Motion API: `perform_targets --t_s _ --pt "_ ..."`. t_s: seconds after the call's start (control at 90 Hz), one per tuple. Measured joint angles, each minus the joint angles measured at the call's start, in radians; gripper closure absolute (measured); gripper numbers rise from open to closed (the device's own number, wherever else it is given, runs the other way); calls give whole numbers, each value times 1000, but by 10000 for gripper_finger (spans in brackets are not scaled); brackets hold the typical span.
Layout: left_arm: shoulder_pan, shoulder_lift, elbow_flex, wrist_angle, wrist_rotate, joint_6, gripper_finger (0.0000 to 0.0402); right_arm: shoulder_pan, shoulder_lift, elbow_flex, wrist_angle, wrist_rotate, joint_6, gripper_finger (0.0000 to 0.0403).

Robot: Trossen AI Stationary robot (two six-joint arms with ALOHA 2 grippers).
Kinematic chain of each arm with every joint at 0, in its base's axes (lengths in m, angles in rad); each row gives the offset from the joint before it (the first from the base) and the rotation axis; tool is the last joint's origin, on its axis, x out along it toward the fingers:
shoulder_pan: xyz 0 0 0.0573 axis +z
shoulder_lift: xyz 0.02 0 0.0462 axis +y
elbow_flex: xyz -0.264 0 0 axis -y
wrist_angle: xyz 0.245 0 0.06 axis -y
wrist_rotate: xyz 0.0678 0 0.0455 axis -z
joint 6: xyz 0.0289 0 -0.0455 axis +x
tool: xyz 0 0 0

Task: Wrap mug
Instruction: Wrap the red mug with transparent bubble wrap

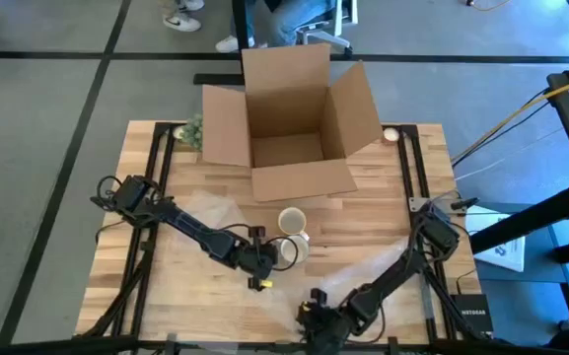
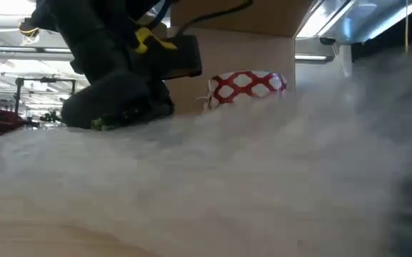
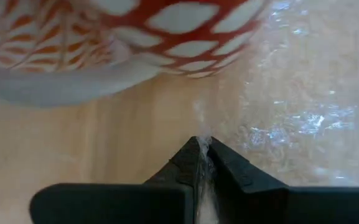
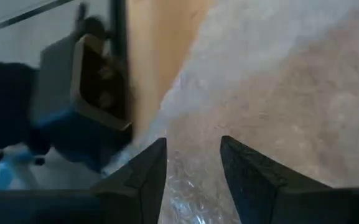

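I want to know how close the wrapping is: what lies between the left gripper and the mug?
Only bubble wrap: the left wrist view shows the left gripper pinching its edge just short of the mug.

Two mugs [image 1: 292, 221], one red with white spots, stood on the single wooden counter [image 1: 373, 225]. One open cardboard box [image 1: 289, 123] sat there too, and two sheets of bubble wrap [image 1: 363, 266]. Two dark arms reached in, each with one claw: left claw [image 1: 276, 254], right claw [image 1: 316, 308].
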Motion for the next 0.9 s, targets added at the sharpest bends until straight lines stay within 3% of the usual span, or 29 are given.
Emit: perform_targets --t_s 0.167,0.356,0.5,0.711,0.789,0.9 --pt "0 0 0 -16 -20 -24 394 29 -3 2 0 -80 49 263" --pt "-5 0 0 -21 -22 -48 394 19 -57 13 -58 -80 23 263" --pt "-19 -4 0 -25 -13 -64 394 9 -141 28 -305 -51 37 263" --pt "-41 -33 -1 -49 5 -71 394 23 -182 16 -654 120 167 263" --pt "-46 -40 -1 -45 6 -67 394 14 -175 -47 -652 99 206 263" --pt "-44 -40 -1 -78 5 -67 394 6 -183 -138 -492 15 266 263"
